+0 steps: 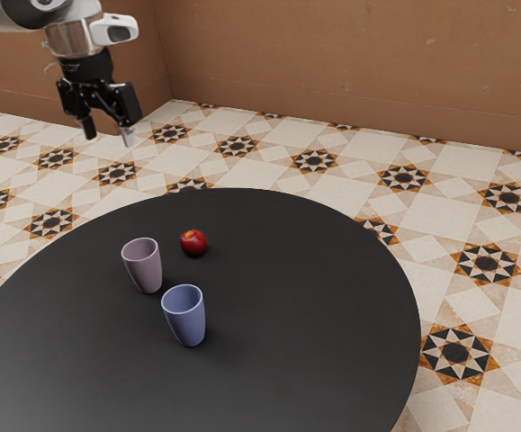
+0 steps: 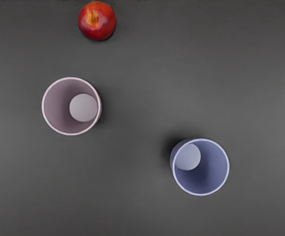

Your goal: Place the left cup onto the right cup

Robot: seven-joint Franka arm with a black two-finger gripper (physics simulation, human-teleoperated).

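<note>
A mauve-pink cup (image 1: 142, 264) stands upright on the round black table (image 1: 314, 324), toward the exterior view's left. A blue-lilac cup (image 1: 184, 314) stands upright a short way nearer the table's front, apart from the pink one. My black gripper (image 1: 108, 132) hangs high above the table's far left, well clear of both cups, open with nothing between its fingers. Looking straight down from the hand, I see into the pink cup (image 2: 72, 105) and the blue cup (image 2: 200, 166); both are hollow inside.
A red apple (image 1: 193, 241) lies on the table just beyond the pink cup, also seen from above as the apple (image 2: 97, 20). Tiled floor and a brown wall surround the table.
</note>
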